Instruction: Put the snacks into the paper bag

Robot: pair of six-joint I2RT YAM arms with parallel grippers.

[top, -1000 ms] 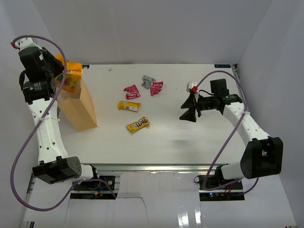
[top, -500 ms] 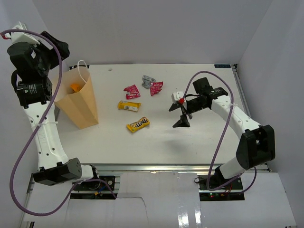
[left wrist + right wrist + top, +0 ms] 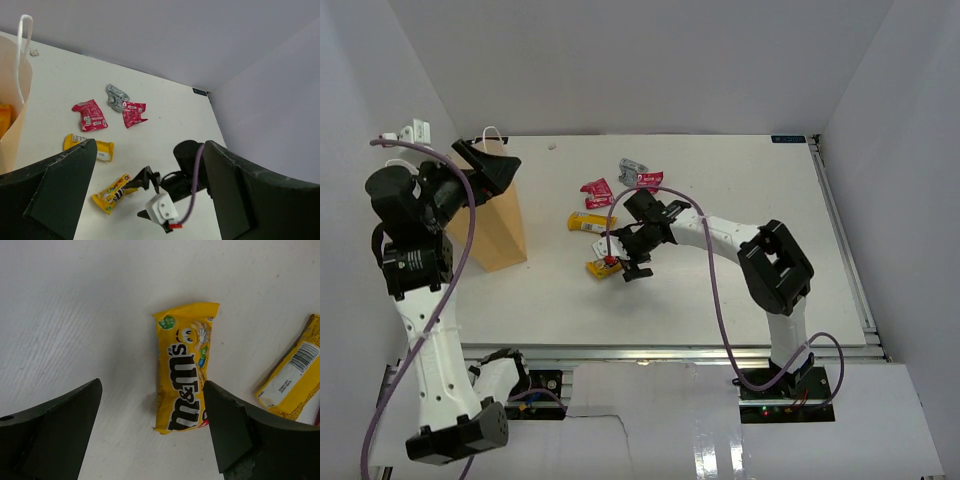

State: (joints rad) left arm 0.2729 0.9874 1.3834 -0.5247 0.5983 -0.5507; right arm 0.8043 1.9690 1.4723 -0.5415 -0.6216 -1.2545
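Five packets out, right arm poised over the M&M's

Five snacks lie loose on the table (image 3: 750,290). The one we would take next is the yellow M&M's packet (image 3: 185,390), lying flat a little left of the table's centre. The right gripper (image 3: 151,395) hangs directly above it, spread wide and holding nothing. In the wrist view the packet's long axis runs away from the camera, between the fingers (image 3: 55,435), so a closing stroke would cross its short width. We judge that it sits nearer one finger than the other rather than centred. From above, the packet slants near-left to far-right, and the gripper covers most of it.

Just beyond lies a second yellow packet (image 3: 590,222) with a barcode, near enough that we think a descending finger could graze it. Farther off are two red wrappers (image 3: 90,115) and a grey wrapper (image 3: 116,95).

The paper bag (image 3: 498,225) stands upright at the far left, well apart from the M&M's. The left gripper (image 3: 488,168) hovers at its mouth, also spread and empty, masking the opening from above. The left wrist view shows only the bag's edge, a cord handle and a sliver of an orange packet (image 3: 4,117) inside. What else the bag holds we cannot tell.
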